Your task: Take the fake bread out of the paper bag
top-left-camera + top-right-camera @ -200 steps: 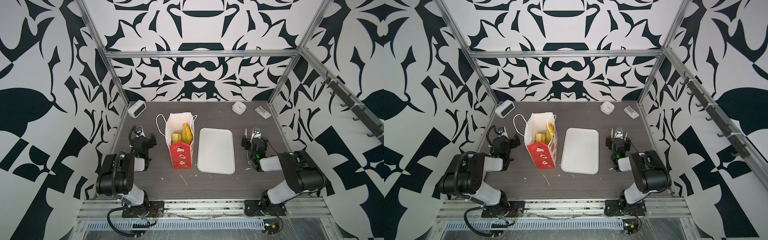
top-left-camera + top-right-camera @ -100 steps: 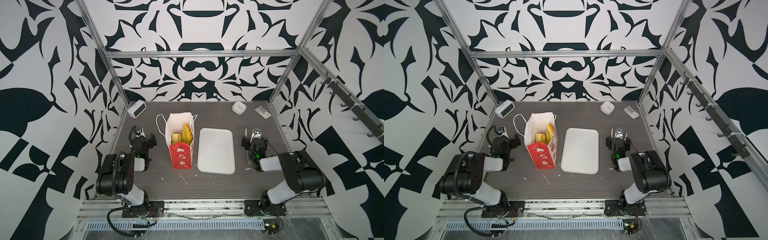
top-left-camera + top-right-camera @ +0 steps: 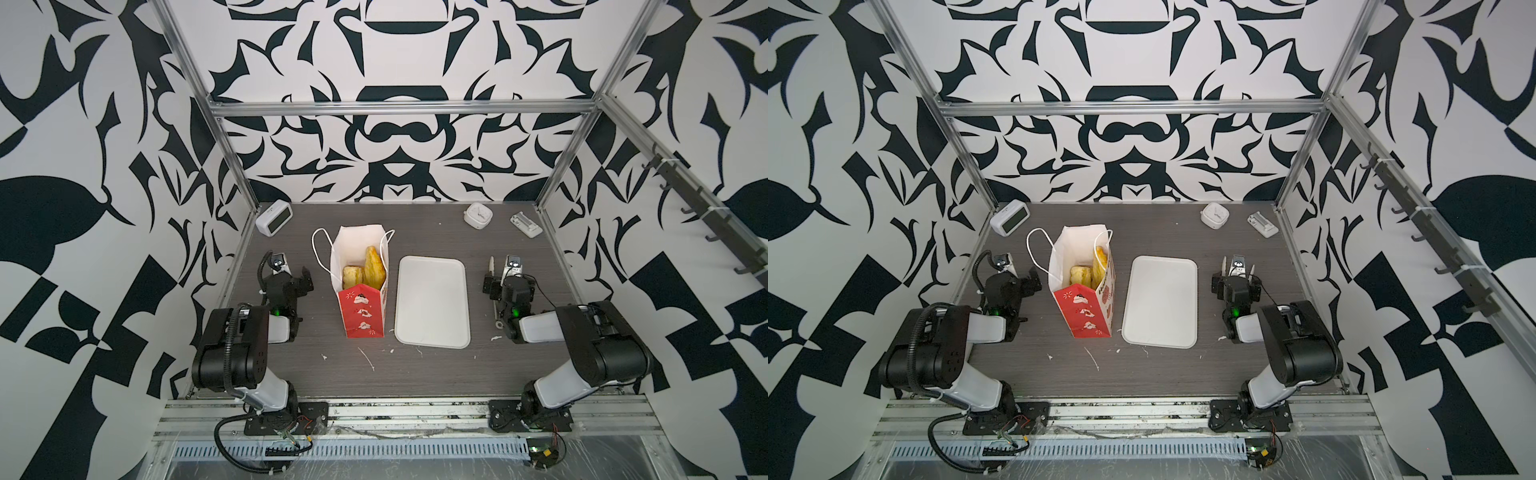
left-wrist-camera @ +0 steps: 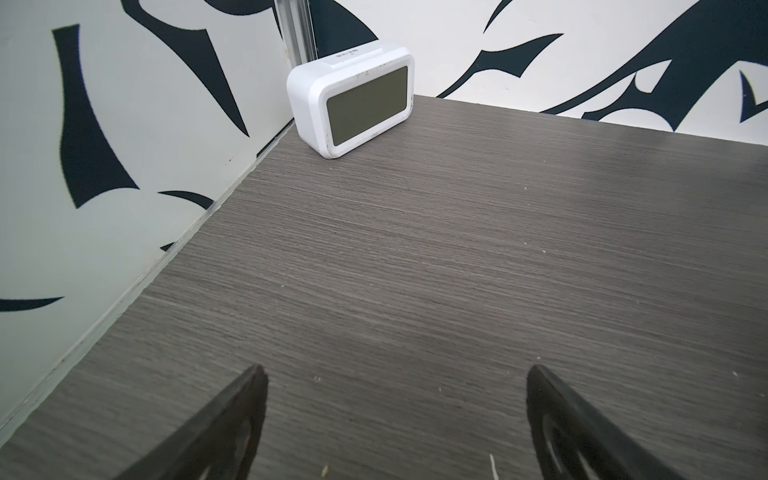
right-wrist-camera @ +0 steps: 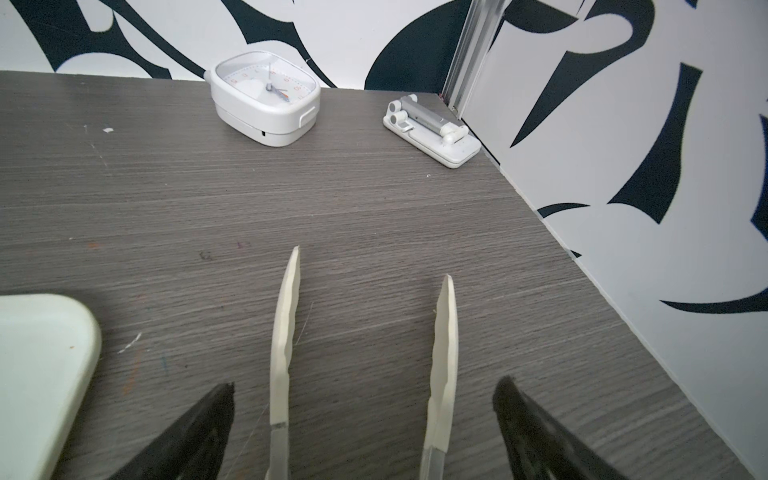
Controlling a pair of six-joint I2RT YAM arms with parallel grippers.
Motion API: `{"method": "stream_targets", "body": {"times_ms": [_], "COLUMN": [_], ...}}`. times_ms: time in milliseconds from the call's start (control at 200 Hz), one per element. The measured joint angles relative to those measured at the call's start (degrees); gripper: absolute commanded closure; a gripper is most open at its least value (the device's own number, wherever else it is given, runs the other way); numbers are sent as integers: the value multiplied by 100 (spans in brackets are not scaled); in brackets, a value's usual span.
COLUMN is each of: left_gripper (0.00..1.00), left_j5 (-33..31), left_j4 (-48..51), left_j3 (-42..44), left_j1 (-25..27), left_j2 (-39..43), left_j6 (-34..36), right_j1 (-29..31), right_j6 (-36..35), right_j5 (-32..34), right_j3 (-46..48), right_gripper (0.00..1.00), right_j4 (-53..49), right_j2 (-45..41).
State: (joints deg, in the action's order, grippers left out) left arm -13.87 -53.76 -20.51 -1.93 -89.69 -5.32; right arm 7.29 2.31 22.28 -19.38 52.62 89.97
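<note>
The paper bag [image 3: 363, 312] [image 3: 1083, 309] stands upright left of the table's middle in both top views, red outside, white inside, mouth open. Golden-brown fake bread [image 3: 374, 268] [image 3: 1080, 274] shows inside it: a tall piece and a shorter one beside it; anything deeper is hidden. My left gripper [image 3: 293, 272] [image 3: 1017, 274] [image 4: 397, 374] hovers low over the table left of the bag, open and empty. Near the right wall my right gripper [image 3: 503, 270] [image 3: 1237, 268] [image 5: 370, 332], with white-tipped tongs lying on the table under it, is also open and empty.
A white tray [image 3: 432, 307] [image 3: 1160, 303] [image 5: 37, 374] lies just right of the bag. A white digital clock [image 3: 274, 218] [image 4: 353, 99] sits at the back left corner. An analog clock [image 3: 478, 215] [image 5: 266, 104] and a small white device [image 3: 525, 224] [image 5: 430, 137] sit at the back right.
</note>
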Motion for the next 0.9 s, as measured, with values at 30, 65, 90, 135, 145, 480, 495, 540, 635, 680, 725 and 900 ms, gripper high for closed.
{"method": "stream_targets", "body": {"times_ms": [30, 65, 90, 135, 145, 480, 495, 540, 635, 680, 725, 900], "left_gripper": [1, 1, 1, 1, 1, 1, 1, 2, 5, 6, 8, 14], "left_j5": [0, 0, -2, -20, -26, -444, -459, -501, -544, -535, -472, 446], "left_j4": [0, 0, 0, 2, 13, 1692, 1814, 2192, 3123, 3587, 4140, 6179], "left_j3": [0, 0, 0, 0, 0, -306, -367, -612, -1226, -1534, -1856, -2796], "left_j1": [0, 0, 0, 2, 0, 127, 149, 216, 400, 474, 527, 568], "left_j2": [0, 0, 0, 7, 22, 2376, 2500, 2872, 3563, 3840, 4100, 4986], "left_j6": [0, 0, 0, 0, 0, -245, -275, -372, -750, -994, -1281, -2166], "right_j1": [0, 0, 0, 4, 7, 391, 437, 605, 942, 1062, 1156, 1270], "right_j6": [0, 0, 0, 0, 2, -114, -131, -151, -98, 35, 186, 758], "right_j5": [0, 2, 2, 9, 11, 505, 560, 691, 802, 789, 726, 348], "right_j3": [0, 0, 0, 7, 9, 55, 26, -103, -463, -682, -914, -1880], "right_gripper": [0, 0, 0, 1, 2, 5, 5, 5, 4, 4, 3, 0], "right_j4": [2, 0, 4, 15, 15, -533, -623, -935, -1746, -2253, -2782, -4784], "right_j2": [0, 0, 0, -2, -4, -979, -1023, -1182, -1572, -1836, -2105, -3071]}}
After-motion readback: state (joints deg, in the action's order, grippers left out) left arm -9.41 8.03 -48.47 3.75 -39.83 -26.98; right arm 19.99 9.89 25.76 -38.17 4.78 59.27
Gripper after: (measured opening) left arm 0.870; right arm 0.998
